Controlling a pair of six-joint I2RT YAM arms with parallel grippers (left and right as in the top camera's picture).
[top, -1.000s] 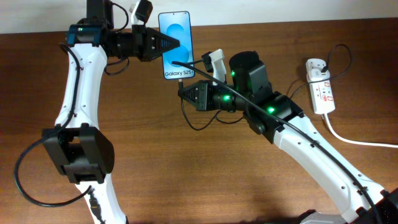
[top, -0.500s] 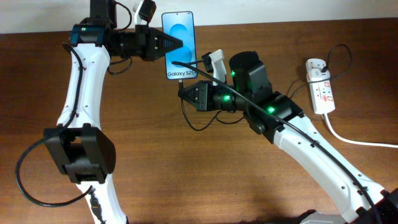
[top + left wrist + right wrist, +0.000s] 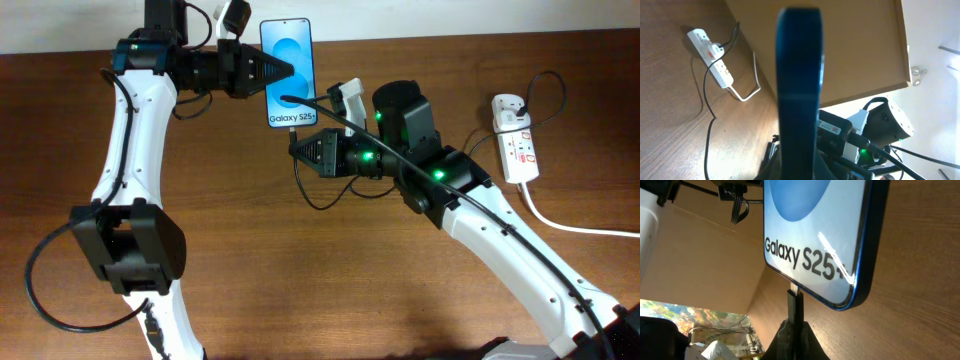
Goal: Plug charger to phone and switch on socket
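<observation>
The left gripper [image 3: 279, 72] is clenched on the phone [image 3: 298, 45], its fingers reaching in from the phone's left edge; the phone is held in the air well above the table [image 3: 300, 290], screen towards the overhead camera, with its top end showing past the table's far edge; the white band reading "Galaxy S25+" faces the right arm. From the left wrist the phone shows edge-on, a dark blue bar straight up the middle of the view.

The right gripper [image 3: 296, 148] sits just below the phone's bottom edge, pinched on the charger [image 3: 794, 307] at its black tip; in the right wrist view the tip stands upright and meets the middle of that bottom edge; a sliver of pale metal shows between the black tip and the frame, so how far it is seated I cannot tell. A thin black loop of cable hangs on the wood under this gripper.

The socket [image 3: 517, 150] lies well apart at the right side of the table, with a plug in its far end; its white cord [image 3: 570, 225] runs off to the right; its switch is too small to read.
</observation>
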